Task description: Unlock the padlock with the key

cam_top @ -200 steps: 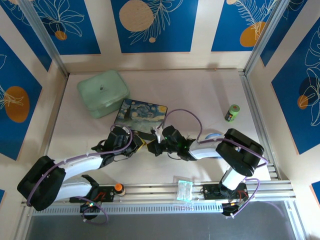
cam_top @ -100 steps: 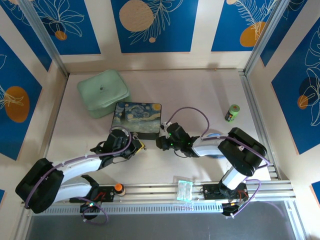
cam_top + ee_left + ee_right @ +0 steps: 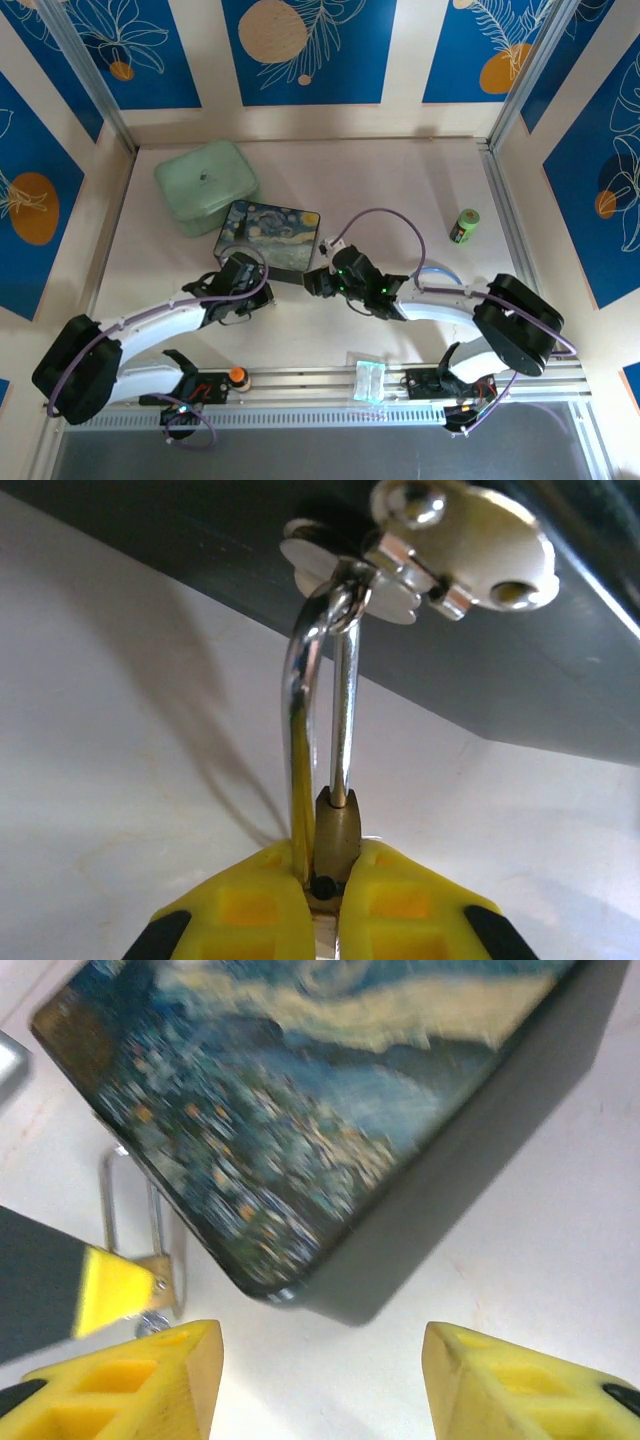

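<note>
at the bottom middle of the left wrist view, the left claw [image 3: 325,885] is pressed together on the padlock [image 3: 336,830], its yellow fingers [image 3: 250,905] pinching the small brass body from both sides. from that body the thin silver shackle [image 3: 300,700] runs up toward 12 o'clock and hooks through the ring of the clasp [image 3: 455,540], a pale disc with chrome studs on the dark wall of the starry-night box [image 3: 560,680]. the white desk [image 3: 120,760] lies behind.

the right claw [image 3: 320,1380] stands spread, one yellow finger at 7 o'clock and the other at 5 o'clock of its view, with only bare desk between them. the painted lid of the box lies ahead at 12 o'clock. at 9 o'clock the left claw's fingertip grips the padlock beside the box's corner. a silvery bit [image 3: 151,1321] sits just under the brass body; whether it is the key i cannot tell.

from above, both claws meet at the box's near edge, the left at 7 o'clock of the box and the right at 5 o'clock. a mint-green case [image 3: 205,185] sits just beside the box at 10 o'clock, and a small green can [image 3: 464,225] stands well apart at 3 o'clock.
</note>
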